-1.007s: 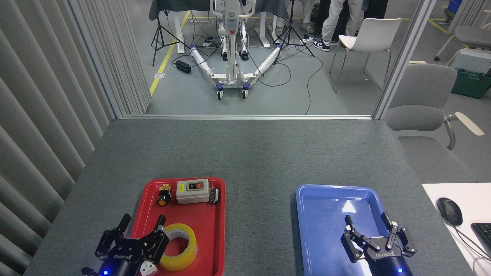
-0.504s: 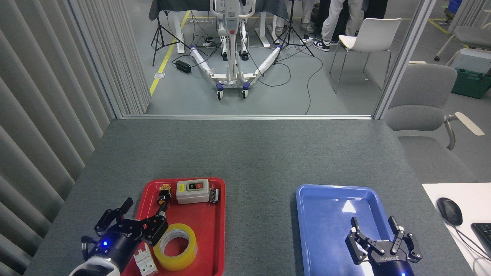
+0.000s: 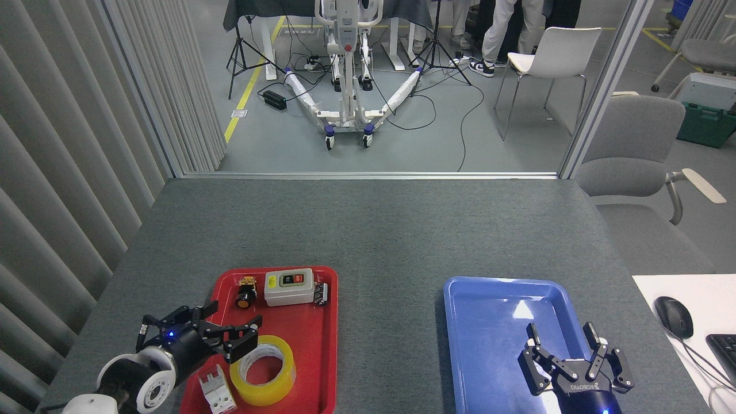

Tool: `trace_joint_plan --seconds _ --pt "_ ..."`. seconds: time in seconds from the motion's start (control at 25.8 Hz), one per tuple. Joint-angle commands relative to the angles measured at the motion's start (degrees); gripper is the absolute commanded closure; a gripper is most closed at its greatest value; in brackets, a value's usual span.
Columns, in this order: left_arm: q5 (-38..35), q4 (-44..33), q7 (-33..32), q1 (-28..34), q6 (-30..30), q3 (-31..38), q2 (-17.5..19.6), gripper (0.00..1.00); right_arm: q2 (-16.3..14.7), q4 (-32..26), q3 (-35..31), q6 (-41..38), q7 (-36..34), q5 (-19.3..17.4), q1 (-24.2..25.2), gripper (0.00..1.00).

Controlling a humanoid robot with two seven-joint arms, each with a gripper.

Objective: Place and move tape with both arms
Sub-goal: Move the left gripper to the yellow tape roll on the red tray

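Two trays lie on the grey table [image 3: 368, 230], well apart: one red tray [image 3: 322, 368] at left and one blue tray [image 3: 489, 322] at right.

The red tray holds five things. One roll of yellow tape [image 3: 263, 371] lies flat in the near half, its white core ring facing up. One small white part [image 3: 215, 393] sits just beside the tape, at the tray's near left corner. Along the far edge stand one grey switch box [image 3: 289, 286] with two buttons on top, one black and yellow push-button [image 3: 245, 294] to its left, and one small dark component [image 3: 321, 292] touching its right end.

The blue tray shows nothing inside except the right arm's pincer above its near right part.

Two arms enter from the near edge, each with a blue light at the wrist. The left pincer [image 3: 230, 329] points rightward over the left part of the red tray; its fingers are spread apart and grip nothing, the nearer fingertip [image 3: 247, 339] lying just at the tape's far left rim; contact cannot be told. The right pincer [image 3: 566, 340] points away from the viewer, fingers apart, holding nothing.

Off the table at right lie one black mouse [image 3: 674, 316] and part of one keyboard [image 3: 724, 348] on a white surface.
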Motion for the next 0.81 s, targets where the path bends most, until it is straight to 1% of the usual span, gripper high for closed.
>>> trace_joint_plan --seconds 0.0,0.12,0.23,0.35,0.5,0.54,0.62,0.77 --pt "3.07 1.99 -2.74 -2.97 0.98 -6.34 4.62 0.02 -0.04 0.02 -0.08 0.12 -0.60 -0.40 0.00 0.01" --pt "5.44 4.89 -3.36 -6.04 1.34 -10.99 5.67 0.02 -0.13 0.02 -0.26 0.21 -0.51 -0.58 0.00 0.01" --pt "8.25 7.88 -3.53 -8.50 1.51 -14.95 6.37 0.06 -0.04 0.02 -2.01 -0.32 -0.42 -0.58 0.17 0.01" --pt "9.66 10.34 -3.53 -11.23 2.83 -19.87 7.95 0.06 0.04 0.02 -2.10 -0.41 -0.42 -0.58 0.17 0.01" --pt "16.25 12.19 -3.62 -13.78 3.09 -25.15 10.59 0.06 -0.22 0.02 -1.75 -0.58 -0.60 -0.67 0.44 0.01" --pt "16.95 12.54 -3.53 -14.66 3.18 -26.82 11.03 0.07 -0.57 0.02 -1.66 -0.50 -0.60 -1.02 0.61 0.01" --pt "17.57 12.80 -3.53 -15.97 3.53 -29.28 11.91 0.07 -0.75 0.02 -1.66 -0.50 -0.60 -2.95 0.79 0.01" --pt "18.71 12.98 -3.62 -16.77 3.44 -31.65 13.67 0.08 -0.66 0.02 -1.66 -0.41 -0.69 -3.30 0.79 0.01"
